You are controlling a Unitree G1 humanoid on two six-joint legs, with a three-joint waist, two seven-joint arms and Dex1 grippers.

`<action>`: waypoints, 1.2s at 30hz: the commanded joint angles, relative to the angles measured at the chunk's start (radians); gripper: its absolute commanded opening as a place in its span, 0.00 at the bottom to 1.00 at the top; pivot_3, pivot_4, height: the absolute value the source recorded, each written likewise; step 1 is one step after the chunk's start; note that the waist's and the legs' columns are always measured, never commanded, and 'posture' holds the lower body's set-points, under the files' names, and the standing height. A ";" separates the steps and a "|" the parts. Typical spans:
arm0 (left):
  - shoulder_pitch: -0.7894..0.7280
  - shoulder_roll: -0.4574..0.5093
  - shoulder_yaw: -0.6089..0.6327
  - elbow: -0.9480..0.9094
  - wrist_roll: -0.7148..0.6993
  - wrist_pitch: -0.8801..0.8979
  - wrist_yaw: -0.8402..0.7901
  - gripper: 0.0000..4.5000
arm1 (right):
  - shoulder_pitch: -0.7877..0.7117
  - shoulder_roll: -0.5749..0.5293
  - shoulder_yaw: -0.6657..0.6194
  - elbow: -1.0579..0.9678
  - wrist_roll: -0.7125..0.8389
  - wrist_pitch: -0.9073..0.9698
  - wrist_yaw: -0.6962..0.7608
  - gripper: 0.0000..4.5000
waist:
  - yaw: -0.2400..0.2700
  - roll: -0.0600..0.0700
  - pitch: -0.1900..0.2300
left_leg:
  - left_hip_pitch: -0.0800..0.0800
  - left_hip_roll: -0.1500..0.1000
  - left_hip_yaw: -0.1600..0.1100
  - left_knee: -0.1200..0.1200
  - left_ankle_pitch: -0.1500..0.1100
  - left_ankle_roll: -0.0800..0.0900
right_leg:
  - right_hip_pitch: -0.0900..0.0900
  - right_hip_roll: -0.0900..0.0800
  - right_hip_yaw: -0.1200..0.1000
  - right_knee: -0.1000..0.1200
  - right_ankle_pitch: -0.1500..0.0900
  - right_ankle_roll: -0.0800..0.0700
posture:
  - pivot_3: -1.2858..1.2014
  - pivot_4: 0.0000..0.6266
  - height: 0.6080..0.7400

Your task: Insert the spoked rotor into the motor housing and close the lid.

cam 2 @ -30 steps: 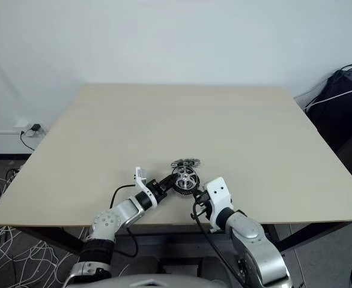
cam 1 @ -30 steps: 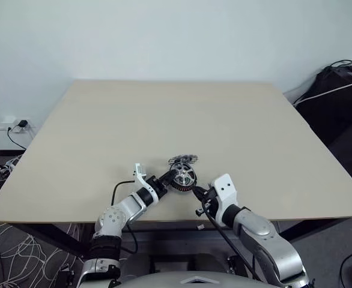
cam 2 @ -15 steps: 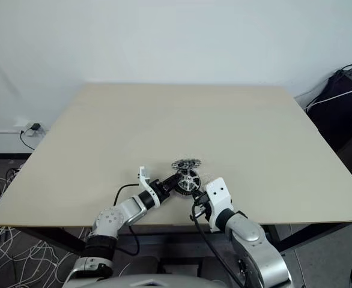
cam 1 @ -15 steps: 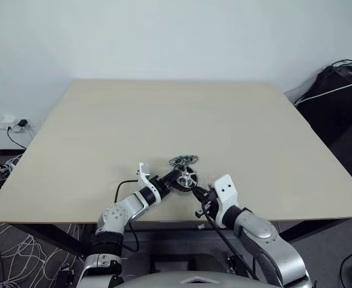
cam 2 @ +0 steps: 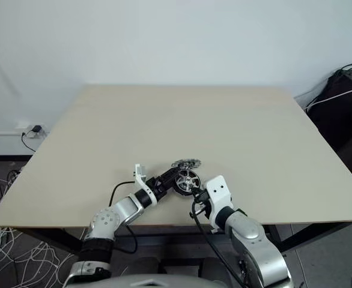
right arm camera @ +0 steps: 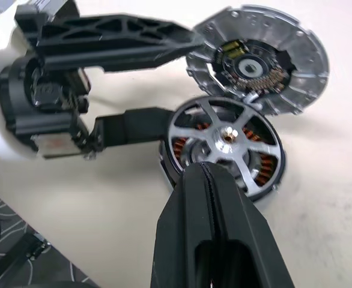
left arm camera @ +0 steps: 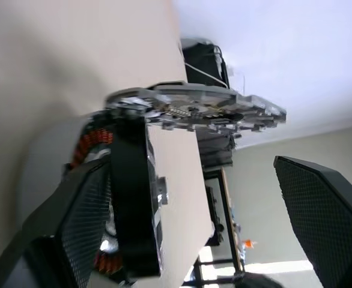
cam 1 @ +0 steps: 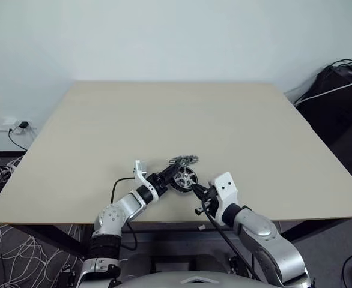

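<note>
Down near the front edge of the pale beige table (cam 1: 164, 114) sits the motor housing (right arm camera: 175, 157), a small round part with a dark rim and reddish copper-coloured windings. The spoked rotor (right arm camera: 227, 145), a round silver metal disc with broad spokes and dark gaps, already lies seated in the housing, its spoked face up and the windings showing through the gaps. Just beyond it, on the far side, the lid (right arm camera: 259, 59), a thin silvery metal plate with cut-outs and a dark centre, lies tilted with its near edge resting on the rotor assembly rather than closed over it.

The left gripper (cam 1: 168, 174) reaches in from the left with its two black fingers spread wide; in the right wrist view one finger (right arm camera: 134, 124) lies against the housing's side and the other (right arm camera: 110, 33) stretches toward the lid's edge, neither clamping anything. The right gripper (right arm camera: 207, 171) comes in from the near right with its fingers pressed together, the closed tip at the rim of the rotor; whether it presses on it I cannot tell.
</note>
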 commanded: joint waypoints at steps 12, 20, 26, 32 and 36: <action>0.115 0.019 -0.079 -0.248 0.154 -0.179 -0.083 1.00 | -0.036 0.006 -0.056 0.073 0.010 -0.086 0.018 0.00 | 0.000 0.000 0.000 | 0.000 -0.001 0.000 0.000 -0.001 -0.002 | 0.000 0.000 0.000 0.000 0.000 0.000 | 0.52 0.00 1.00; 0.213 0.122 -0.227 -0.254 0.535 -0.542 -0.143 1.00 | -0.096 0.053 -0.038 0.288 -0.051 -0.243 0.005 0.00 | -0.002 0.003 -0.001 | 0.000 -0.001 0.000 -0.001 -0.002 -0.003 | 0.000 -0.001 0.000 -0.001 0.000 -0.001 | 0.52 0.00 1.00; 0.244 0.151 -0.277 -0.218 0.713 -0.726 -0.122 0.64 | -0.193 0.107 -0.022 0.437 -0.107 -0.286 -0.030 0.00 | -0.001 0.005 0.000 | 0.000 -0.001 0.000 -0.002 -0.002 -0.003 | -0.001 -0.002 0.000 -0.001 0.000 -0.002 | 0.52 0.00 1.00; 0.242 0.169 -0.326 -0.124 0.841 -0.935 -0.141 0.21 | -0.271 0.160 0.013 0.469 -0.134 -0.264 -0.037 0.00 | -0.002 0.006 -0.001 | -0.001 -0.001 0.001 -0.003 -0.002 -0.003 | -0.003 -0.002 0.001 0.000 0.001 -0.004 | 0.52 0.00 1.00; 0.237 0.163 -0.341 -0.091 0.877 -1.004 -0.138 0.01 | -0.298 0.171 0.033 0.462 -0.136 -0.253 -0.022 0.00 | -0.002 0.007 -0.002 | -0.003 -0.001 0.001 -0.003 -0.002 -0.002 | -0.005 -0.002 0.000 0.000 0.001 -0.005 | 0.52 0.00 1.00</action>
